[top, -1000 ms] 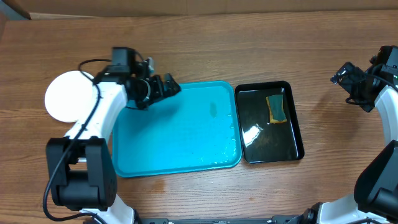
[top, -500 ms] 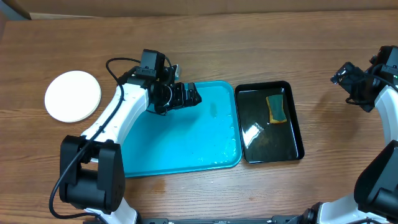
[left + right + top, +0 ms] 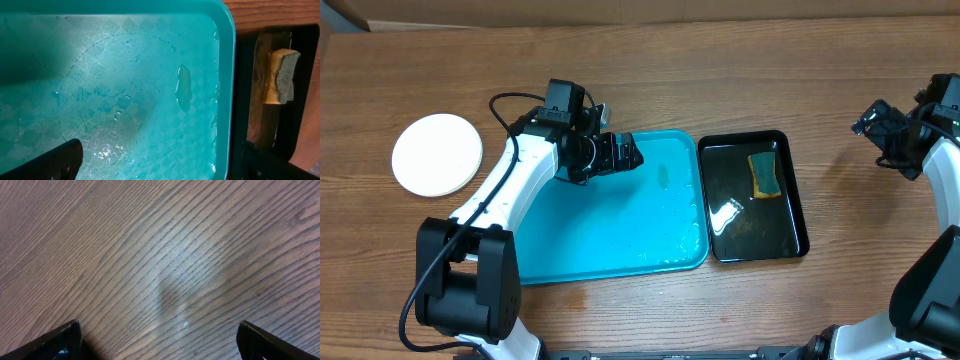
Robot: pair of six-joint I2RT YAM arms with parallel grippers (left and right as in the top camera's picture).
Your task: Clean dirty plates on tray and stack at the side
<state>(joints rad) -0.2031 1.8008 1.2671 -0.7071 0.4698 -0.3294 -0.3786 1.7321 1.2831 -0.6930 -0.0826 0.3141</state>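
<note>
The turquoise tray (image 3: 610, 230) lies mid-table, wet, with no plate on it; it fills the left wrist view (image 3: 125, 85), where a small smear shows. A white plate (image 3: 437, 153) lies on the table at the far left; I cannot tell if others are stacked under it. My left gripper (image 3: 628, 152) is open and empty over the tray's far edge; its fingertips show in the left wrist view (image 3: 160, 162). My right gripper (image 3: 865, 122) is open and empty over bare wood at the far right, as the right wrist view (image 3: 157, 340) shows.
A narrow black tray (image 3: 790, 235) with water and a yellow-green sponge (image 3: 764, 175) stands right of the turquoise tray; the sponge also shows in the left wrist view (image 3: 281, 75). Cardboard boxes line the table's back edge.
The left arm swung right from beside the white plate to over the tray's far edge a second ago, then stayed still. The right arm has not moved.
</note>
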